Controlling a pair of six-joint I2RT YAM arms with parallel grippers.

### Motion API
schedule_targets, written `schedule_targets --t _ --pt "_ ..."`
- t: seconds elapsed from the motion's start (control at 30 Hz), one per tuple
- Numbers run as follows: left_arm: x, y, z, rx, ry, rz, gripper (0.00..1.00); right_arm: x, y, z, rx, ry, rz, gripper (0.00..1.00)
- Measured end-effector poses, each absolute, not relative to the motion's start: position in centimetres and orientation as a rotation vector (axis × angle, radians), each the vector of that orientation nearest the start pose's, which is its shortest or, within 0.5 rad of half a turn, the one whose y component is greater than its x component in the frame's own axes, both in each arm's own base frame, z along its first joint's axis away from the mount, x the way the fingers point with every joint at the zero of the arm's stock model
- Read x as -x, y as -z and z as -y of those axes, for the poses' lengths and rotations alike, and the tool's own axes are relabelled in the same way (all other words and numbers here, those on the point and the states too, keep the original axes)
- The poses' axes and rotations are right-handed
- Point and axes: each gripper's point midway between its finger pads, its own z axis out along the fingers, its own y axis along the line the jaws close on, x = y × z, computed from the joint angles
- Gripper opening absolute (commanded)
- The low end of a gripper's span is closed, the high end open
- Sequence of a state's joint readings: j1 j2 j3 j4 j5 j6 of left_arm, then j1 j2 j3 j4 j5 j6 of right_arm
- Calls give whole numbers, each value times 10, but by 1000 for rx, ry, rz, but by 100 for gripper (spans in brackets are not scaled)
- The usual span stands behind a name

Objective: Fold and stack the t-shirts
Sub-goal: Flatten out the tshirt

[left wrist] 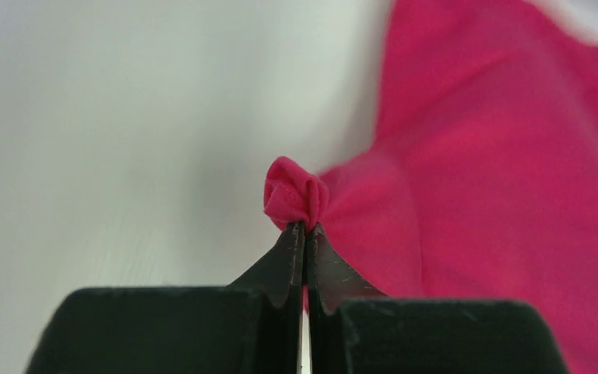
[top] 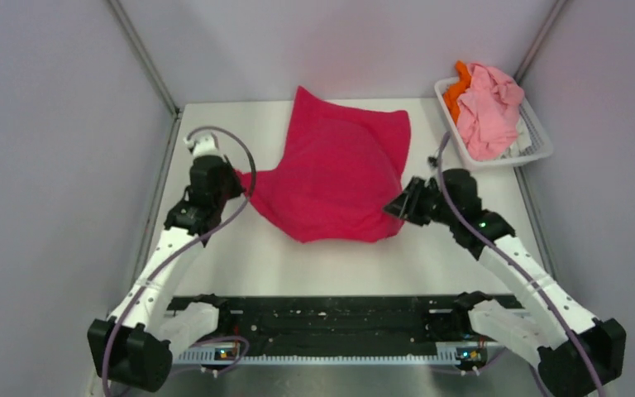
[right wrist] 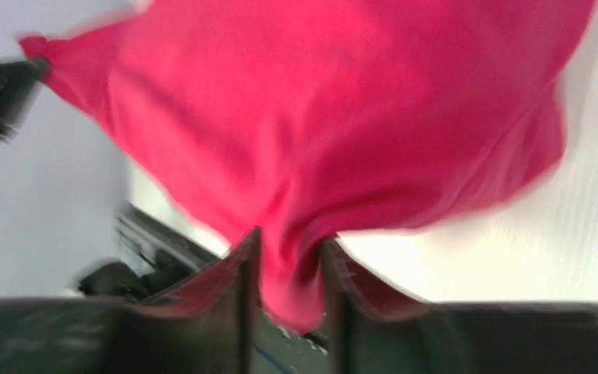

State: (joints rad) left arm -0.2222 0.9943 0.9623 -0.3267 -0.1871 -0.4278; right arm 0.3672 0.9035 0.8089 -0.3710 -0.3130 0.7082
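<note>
Magenta-red t-shirt [top: 335, 169] spread mid-frame over counter [top: 298, 265]; soft, light, limp, likely to sag and bunch, best held at corners. Left claw [left wrist: 305, 226] clamped on bunched corner, right claw [right wrist: 288, 253] opening at lower-right edge. Pink t-shirt [top: 489, 112] and orange t-shirt [top: 460, 87] in basket [top: 537, 149], upper right, well apart, not obstructing.

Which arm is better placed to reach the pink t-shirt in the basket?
Probably right: the right gripper is nearer the basket holding the pink t-shirt, and it is releasing the red t-shirt.
</note>
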Motion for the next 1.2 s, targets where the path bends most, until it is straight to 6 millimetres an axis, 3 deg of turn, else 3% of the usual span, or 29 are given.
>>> schedule_targets --t 0.03,0.07,0.13,0.2,0.27,0.43,0.57,0.67,0.77,0.83,0.9,1.07,1.2 --pt "-331 -227 53 360 203 -1982 1 -242 -200 -185 -176 -954 -2228 63" --pt "-320 -189 44 401 139 -2059 14 -230 -169 -188 -177 -923 -2319 73" --pt "-299 -142 29 470 32 -2172 55 -215 -132 -189 -185 -863 -2438 96" --pt "-289 -123 16 539 -56 -2222 82 -209 -112 -188 -183 -798 -2504 99" --pt "-290 -123 6 612 -118 -2209 98 -214 -108 -183 -192 -748 -2499 99" --pt "-302 -150 1 682 -130 -2152 99 -233 -123 -165 -230 -621 -2386 99" --pt "-305 -160 22 658 17 -2169 99 -241 -139 -147 -278 -540 -2287 98" --pt "-303 -158 51 596 218 -2200 99 -240 -134 -138 -317 -492 -2289 86" --pt "-293 -144 78 537 407 -2230 99 -231 -103 -132 -351 -445 -2356 69" --pt "-275 -115 101 501 551 -2303 99 -221 -76 -128 -364 -400 -2433 61" --pt "-261 -92 111 495 609 -2370 99 -213 -53 -126 -369 -360 -2509 52" --pt "-248 -60 119 517 657 -2452 99 -209 -27 -133 -347 -340 -2611 0" --pt "-249 -50 119 532 654 -2463 99 -205 -27 -138 -310 -319 -2640 0"
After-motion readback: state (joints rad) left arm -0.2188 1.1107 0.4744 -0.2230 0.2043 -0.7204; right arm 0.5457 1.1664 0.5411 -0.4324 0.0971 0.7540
